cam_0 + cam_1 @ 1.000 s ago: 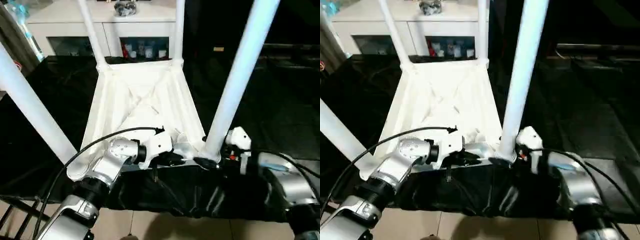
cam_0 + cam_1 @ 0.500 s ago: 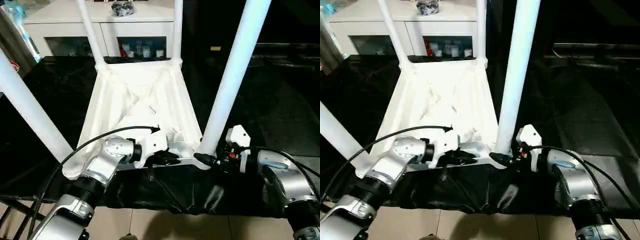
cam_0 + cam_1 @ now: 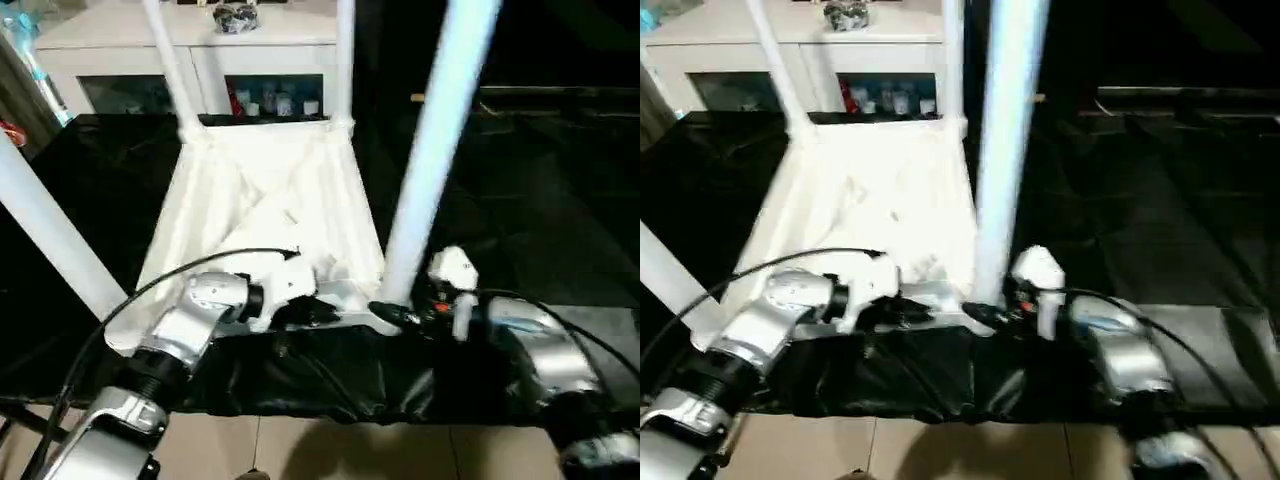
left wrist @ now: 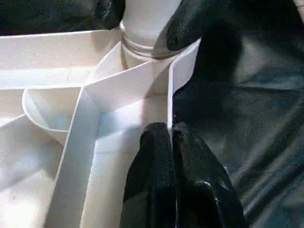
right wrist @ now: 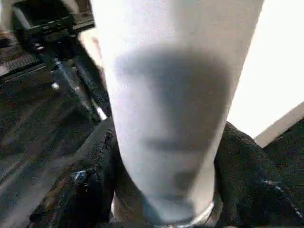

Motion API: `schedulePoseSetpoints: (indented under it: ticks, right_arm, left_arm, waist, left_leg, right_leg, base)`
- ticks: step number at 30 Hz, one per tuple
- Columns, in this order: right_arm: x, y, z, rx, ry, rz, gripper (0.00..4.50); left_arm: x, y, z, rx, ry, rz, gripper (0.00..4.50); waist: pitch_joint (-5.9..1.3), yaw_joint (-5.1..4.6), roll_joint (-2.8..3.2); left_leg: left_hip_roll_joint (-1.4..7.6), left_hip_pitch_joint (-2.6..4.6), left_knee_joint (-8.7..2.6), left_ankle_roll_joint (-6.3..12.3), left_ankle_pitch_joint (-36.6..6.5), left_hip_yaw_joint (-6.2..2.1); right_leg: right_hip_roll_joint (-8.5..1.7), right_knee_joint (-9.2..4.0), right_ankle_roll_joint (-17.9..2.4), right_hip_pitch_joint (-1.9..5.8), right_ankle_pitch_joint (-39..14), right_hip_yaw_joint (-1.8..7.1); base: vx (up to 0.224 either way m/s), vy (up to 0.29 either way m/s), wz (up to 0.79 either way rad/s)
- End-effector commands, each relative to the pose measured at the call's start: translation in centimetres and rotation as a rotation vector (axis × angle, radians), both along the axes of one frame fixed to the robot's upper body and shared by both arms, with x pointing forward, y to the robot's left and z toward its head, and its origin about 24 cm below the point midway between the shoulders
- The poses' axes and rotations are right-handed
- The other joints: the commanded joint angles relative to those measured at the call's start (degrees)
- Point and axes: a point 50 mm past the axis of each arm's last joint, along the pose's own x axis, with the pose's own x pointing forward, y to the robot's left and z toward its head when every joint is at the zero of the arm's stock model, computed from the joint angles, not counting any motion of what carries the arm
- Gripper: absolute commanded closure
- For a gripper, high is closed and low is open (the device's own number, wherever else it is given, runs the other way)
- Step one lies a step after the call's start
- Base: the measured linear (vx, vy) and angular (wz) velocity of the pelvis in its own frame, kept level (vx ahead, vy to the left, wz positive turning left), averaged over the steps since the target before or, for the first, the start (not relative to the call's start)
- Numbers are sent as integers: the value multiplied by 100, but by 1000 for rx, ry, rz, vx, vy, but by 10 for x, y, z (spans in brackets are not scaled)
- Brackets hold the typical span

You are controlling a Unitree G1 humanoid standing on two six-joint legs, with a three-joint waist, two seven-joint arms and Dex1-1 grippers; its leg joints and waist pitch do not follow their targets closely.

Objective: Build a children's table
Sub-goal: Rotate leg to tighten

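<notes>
The left gripper [image 4: 172, 142] reaches in level from its bent silver forearm, black fingers pressed together on the thin near rim wall of the tabletop [image 3: 265, 190], which lies upside down on black cloth [image 3: 520, 200], smooth white plastic with crossing ribs. Just beyond those jaws, at the near right corner socket, the right gripper [image 3: 392, 315] comes in level from the other side, its rubbery fingers [image 5: 242, 175] closed around the base of the upright leg [image 3: 430, 150], a smooth white cylinder seated in the rounded socket.

Dim room, motion-blurred head views
</notes>
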Motion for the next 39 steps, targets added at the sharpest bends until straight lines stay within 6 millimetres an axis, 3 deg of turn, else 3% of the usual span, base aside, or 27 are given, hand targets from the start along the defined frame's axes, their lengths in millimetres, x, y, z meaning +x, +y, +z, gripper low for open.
schedulePoseSetpoints:
  ticks: [1, 6, 10, 16, 18, 24, 27, 29, 33, 35, 39]
  right_arm:
    - [5, 4, -5, -48, -8, -58, 198]
    - [21, 34, -18, -37, 31, -281, 199]
    - [27, 79, -26, -9, 79, -421, 199]
    - [20, 118, -24, 8, 63, -343, 199]
    - [19, 120, -24, 15, 62, -333, 143]
    - [18, 101, -22, 8, 13, -271, 84]
    - [17, 81, -19, -1, -9, -192, 80]
    - [16, 68, -16, -11, -31, -139, 80]
    - [8, 46, -8, 6, -46, 26, 80]
    - [5, 42, -6, 5, -42, 86, 80]
    - [-1, 35, -2, 12, -22, 192, 80]
  left_arm:
    - [6, 10, 3, 13, -16, 77, 450]
    - [12, -2, 6, -5, -51, 180, 450]
    - [11, -32, 1, -43, -51, 236, 450]
    - [10, -60, 1, -88, -85, 232, 450]
    - [10, -61, 1, -91, -89, 224, 450]
    - [7, -52, 5, -99, -98, 157, 450]
    - [2, -41, 4, -96, -76, 89, 450]
    - [-1, -34, 3, -84, -62, 59, 450]
    - [-5, -19, 4, -80, -37, -14, 450]
    - [-6, -14, 5, -78, -28, -35, 450]
    - [-6, -7, 7, -78, -7, -70, 450]
  waist:
    - [-292, 28, -77]
    - [-291, -120, -70]
    - [-307, -159, -61]
    - [-264, -154, -75]
    - [-271, -148, -77]
    - [-286, -124, -71]
    - [-322, -105, -75]
    - [-329, -94, -60]
    - [-351, 12, -53]
    - [-334, 52, -38]
    - [-324, 129, -42]
  left_leg:
    - [167, 1, -427, 257, -1141, -51]
    - [165, 12, -446, 96, -1169, -56]
    - [160, 24, -433, 97, -1042, -45]
    - [151, 32, -467, 66, -1400, -43]
    - [153, 35, -473, 74, -1452, -49]
    - [160, 25, -466, 132, -1331, -51]
    - [157, 6, -432, 264, -1093, -46]
    - [165, 11, -405, 357, -895, -26]
    - [180, 33, -362, 516, -795, -8]
    - [195, 26, -372, 557, -873, -8]
    - [213, 41, -397, 436, -1082, -18]
  right_leg:
    - [-373, -432, -1043, 310, -1585, 256]
    - [-371, -411, -1109, 296, -1413, 272]
    - [-367, -387, -1173, 297, -1147, 283]
    - [-366, -454, -1008, 287, -1490, 287]
    - [-376, -460, -964, 291, -1574, 292]
    - [-365, -433, -1001, 299, -1263, 291]
    - [-359, -381, -1087, 341, -807, 282]
    - [-346, -349, -1204, 328, -462, 281]
    - [-331, -301, -1379, 334, -136, 266]
    - [-335, -305, -1401, 319, -202, 265]
    - [-353, -329, -1379, 313, -585, 274]
  base:
    - [0, 0, 0]
    - [0, 0, 0]
    - [0, 0, 0]
    - [0, 0, 0]
    - [0, 0, 0]
    - [0, 0, 0]
    - [0, 0, 0]
    - [0, 0, 0]
    - [0, 0, 0]
    - [0, 0, 0]
    - [0, 0, 0]
